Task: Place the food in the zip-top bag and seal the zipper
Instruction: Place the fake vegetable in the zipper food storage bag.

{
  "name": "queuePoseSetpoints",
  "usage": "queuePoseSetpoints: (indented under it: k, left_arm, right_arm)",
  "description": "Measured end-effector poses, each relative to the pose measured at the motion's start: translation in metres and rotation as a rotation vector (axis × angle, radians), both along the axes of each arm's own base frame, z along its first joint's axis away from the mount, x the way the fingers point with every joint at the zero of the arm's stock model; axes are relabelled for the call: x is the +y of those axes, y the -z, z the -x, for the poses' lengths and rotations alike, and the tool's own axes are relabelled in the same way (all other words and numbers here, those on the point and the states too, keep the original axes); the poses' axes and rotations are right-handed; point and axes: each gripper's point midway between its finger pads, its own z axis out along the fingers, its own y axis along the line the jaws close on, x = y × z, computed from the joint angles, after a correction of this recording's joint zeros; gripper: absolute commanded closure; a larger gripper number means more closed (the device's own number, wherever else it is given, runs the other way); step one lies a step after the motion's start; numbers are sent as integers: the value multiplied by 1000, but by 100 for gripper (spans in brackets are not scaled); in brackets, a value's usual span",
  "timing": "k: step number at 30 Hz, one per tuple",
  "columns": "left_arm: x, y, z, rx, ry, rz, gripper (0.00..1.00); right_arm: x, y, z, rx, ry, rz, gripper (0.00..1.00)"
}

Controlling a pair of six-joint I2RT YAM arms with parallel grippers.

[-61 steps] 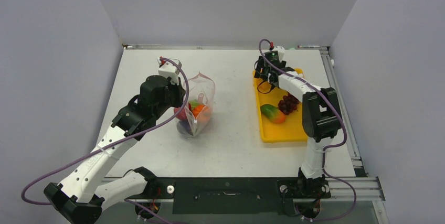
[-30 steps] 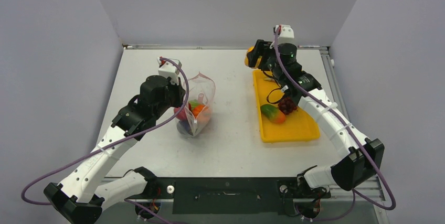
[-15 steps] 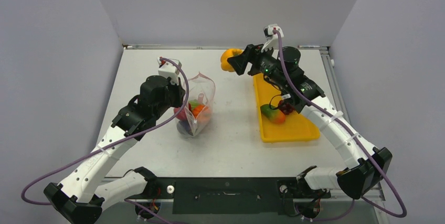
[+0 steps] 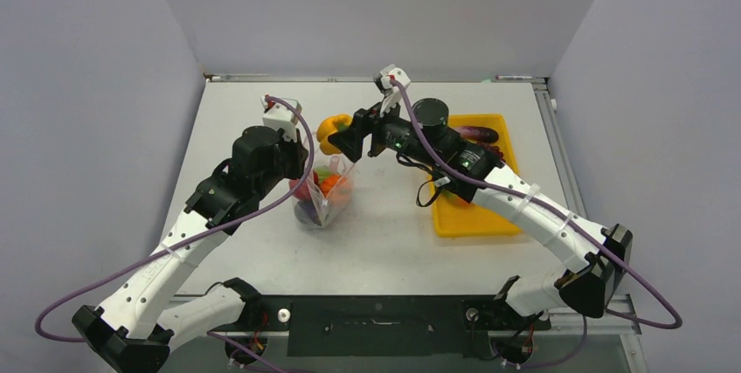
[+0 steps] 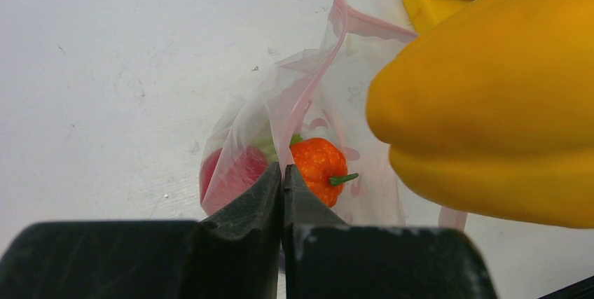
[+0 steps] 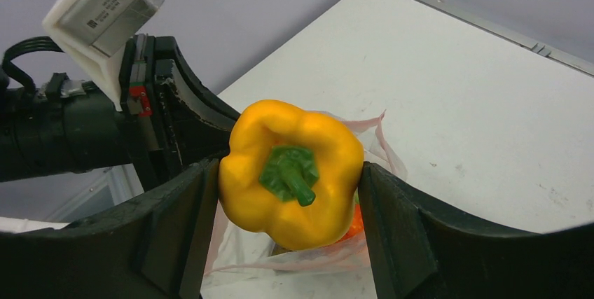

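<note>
A: Right, the right pincer [image 4: 349, 135] is clamped on the yellow bell pepper [image 6: 291, 187], hovering just above the zip-top bag [image 4: 328, 183].

B: And the left pincer [image 5: 282, 174] pinches the bag's rim, bag upright on the bench [image 4: 393, 242], orange piece [image 5: 319, 162] inside.

Extends left arm [image 4: 175, 246] from near-left base up the table, elbow bent, wrist turned rightward. Pinches left gripper [image 5: 282, 173] fully closed, fingers flush together, on edge of zip-top bag [image 5: 315, 96]. Stretches right arm [image 4: 524, 207] from near-right base across toward the left. Clamps right gripper [image 6: 291, 194] wide about bell pepper [image 6: 291, 173], one finger on each side, close beside left gripper.
</note>
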Motion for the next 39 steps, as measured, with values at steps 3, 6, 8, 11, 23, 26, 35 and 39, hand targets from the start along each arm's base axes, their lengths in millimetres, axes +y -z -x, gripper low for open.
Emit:
queuePoseSetpoints:
  k: [3, 6, 8, 11, 23, 26, 35, 39]
  left_arm:
    - [0, 0, 0, -1, 0, 1, 100]
    - [0, -1, 0, -2, 0, 1, 100]
    - [0, -1, 0, -2, 0, 1, 100]
    - [0, -1, 0, -2, 0, 1, 100]
    - [0, -1, 0, -2, 0, 1, 100]
    - [0, -1, 0, -2, 0, 2, 100]
    - [0, -1, 0, -2, 0, 2, 100]
    - [0, -1, 0, -2, 1, 2, 100]
  right_arm:
    - [9, 12, -2, 4, 0, 31, 72]
    - [19, 28, -5, 16, 1, 75, 71]
    - [22, 40, -8, 25, 11, 105, 70]
    - [26, 57, -11, 36, 23, 154, 66]
    - [30, 92, -28, 38, 134, 264, 52]
    - [29, 96, -34, 37, 163, 273, 44]
    - [33, 112, -42, 49, 198, 294, 16]
    - [34, 109, -43, 45, 201, 281, 9]
